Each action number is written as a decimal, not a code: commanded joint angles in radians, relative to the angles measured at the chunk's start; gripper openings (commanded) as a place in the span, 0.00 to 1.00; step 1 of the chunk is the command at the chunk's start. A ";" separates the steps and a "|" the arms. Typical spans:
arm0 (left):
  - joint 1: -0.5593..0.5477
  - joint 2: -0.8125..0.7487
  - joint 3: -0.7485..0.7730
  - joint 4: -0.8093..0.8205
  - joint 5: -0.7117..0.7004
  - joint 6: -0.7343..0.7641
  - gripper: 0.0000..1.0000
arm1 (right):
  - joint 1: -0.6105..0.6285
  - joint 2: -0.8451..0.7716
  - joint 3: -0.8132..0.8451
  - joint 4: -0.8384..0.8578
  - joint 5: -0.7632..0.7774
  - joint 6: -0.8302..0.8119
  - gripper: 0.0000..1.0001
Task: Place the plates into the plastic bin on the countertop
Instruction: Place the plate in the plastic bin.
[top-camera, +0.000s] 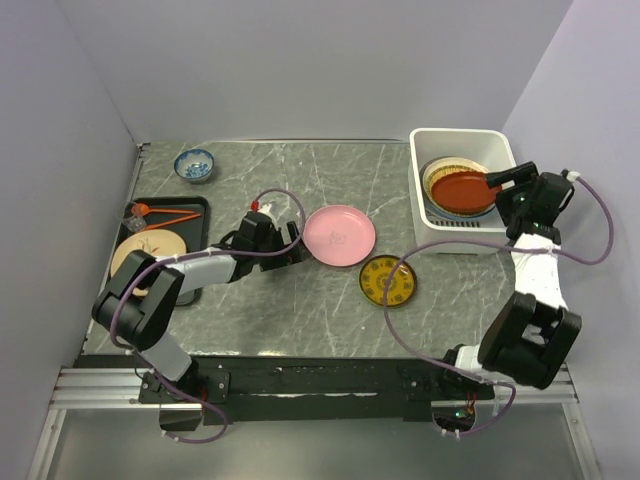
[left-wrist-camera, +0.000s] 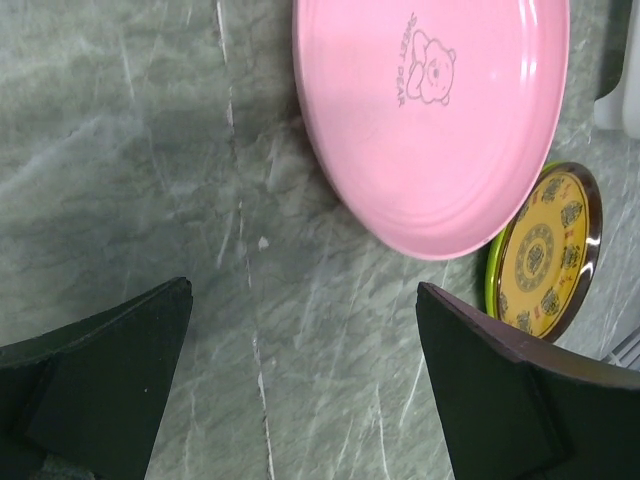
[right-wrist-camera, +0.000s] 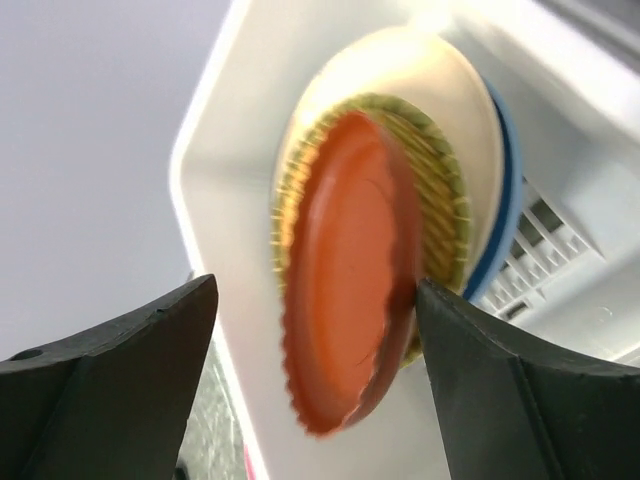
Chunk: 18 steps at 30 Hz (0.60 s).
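Observation:
The white plastic bin (top-camera: 436, 222) stands at the back right of the countertop (top-camera: 270, 300). It holds a stack of plates with a red-orange plate (top-camera: 462, 192) on top. In the right wrist view the red-orange plate (right-wrist-camera: 345, 270) lies blurred over a green-rimmed plate (right-wrist-camera: 442, 190), a cream plate (right-wrist-camera: 450, 85) and a blue plate (right-wrist-camera: 508, 190). My right gripper (top-camera: 500, 186) hangs open above it (right-wrist-camera: 315, 300). A pink plate (top-camera: 340, 235) and a small yellow-patterned plate (top-camera: 388, 281) lie mid-counter. My left gripper (top-camera: 296, 243) is open and empty just left of the pink plate (left-wrist-camera: 430, 110), over bare counter (left-wrist-camera: 305, 300).
A black tray (top-camera: 195, 206) at the left holds a cream leaf-sprig plate (top-camera: 148, 250) and orange-red utensils (top-camera: 162, 214). A small blue-and-white bowl (top-camera: 194, 164) sits at the back left. The yellow-patterned plate (left-wrist-camera: 545, 255) lies right of the pink one. Walls close in on three sides.

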 joint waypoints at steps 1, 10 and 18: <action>0.002 0.016 0.071 0.034 -0.002 -0.006 0.99 | 0.024 -0.099 0.000 0.006 0.051 -0.025 0.87; 0.002 0.084 0.141 0.017 -0.002 -0.004 0.98 | 0.047 -0.213 -0.009 -0.045 -0.010 -0.042 0.88; 0.002 0.116 0.161 0.014 -0.008 -0.006 0.96 | 0.104 -0.394 -0.094 -0.109 -0.059 -0.082 0.87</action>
